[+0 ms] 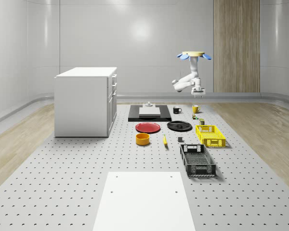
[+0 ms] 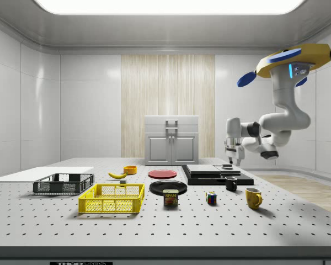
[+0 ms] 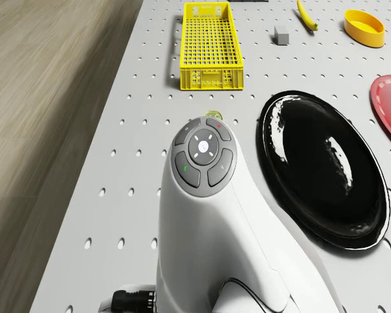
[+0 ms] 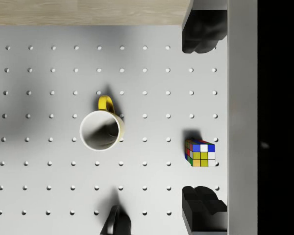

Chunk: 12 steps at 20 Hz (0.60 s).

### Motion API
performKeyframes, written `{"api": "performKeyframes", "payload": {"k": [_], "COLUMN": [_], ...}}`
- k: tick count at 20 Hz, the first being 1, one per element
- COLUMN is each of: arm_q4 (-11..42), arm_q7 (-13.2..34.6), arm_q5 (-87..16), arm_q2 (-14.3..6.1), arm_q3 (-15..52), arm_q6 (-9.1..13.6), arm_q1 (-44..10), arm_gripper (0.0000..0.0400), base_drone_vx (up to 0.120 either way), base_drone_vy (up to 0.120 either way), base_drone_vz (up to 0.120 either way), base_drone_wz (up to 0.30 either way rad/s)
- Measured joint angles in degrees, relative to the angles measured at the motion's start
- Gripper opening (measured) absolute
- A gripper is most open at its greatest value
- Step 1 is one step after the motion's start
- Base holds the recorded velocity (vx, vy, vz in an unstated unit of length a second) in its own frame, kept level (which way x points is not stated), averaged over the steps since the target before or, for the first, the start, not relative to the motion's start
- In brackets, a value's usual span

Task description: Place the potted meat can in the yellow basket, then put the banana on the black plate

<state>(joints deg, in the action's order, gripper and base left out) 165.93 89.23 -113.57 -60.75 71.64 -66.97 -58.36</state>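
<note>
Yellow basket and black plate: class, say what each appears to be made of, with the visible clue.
The yellow mesh basket looks like moulded plastic: uniform matt colour and a regular grid of openings in its walls and floor. The round black plate looks like glazed ceramic or glossy plastic: sharp white highlights run across its surface. As these are renders, both are judgements from look alone.

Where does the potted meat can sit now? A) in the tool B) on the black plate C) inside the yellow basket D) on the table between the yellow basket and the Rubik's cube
D: in the side view the potted meat can stands on the table, apart from the yellow basket and the Rubik's cube.
</note>
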Motion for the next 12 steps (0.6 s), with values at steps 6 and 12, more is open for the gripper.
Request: {"api": "performKeyframes", "payload": {"k": [6, 12], "arm_q4": [-0.1, -0.2], "arm_q7": [1.2, 2.0], "arm_q5": [0.6, 1.5], "arm_q2": [-2.0, -3.9], "arm_q3": [1.0, 1.8], "arm_q6": [-1.1, -2.5], "arm_q1": [-1.5, -2.5], "arm_gripper": [0.0400, 0.0400], "base_drone_vx": [0.120, 0.120], "base_drone_vy": [0.000, -0.073], "base_drone_vz": [-0.120, -0.120], "base_drone_wz": [0.000, 0.000]}}
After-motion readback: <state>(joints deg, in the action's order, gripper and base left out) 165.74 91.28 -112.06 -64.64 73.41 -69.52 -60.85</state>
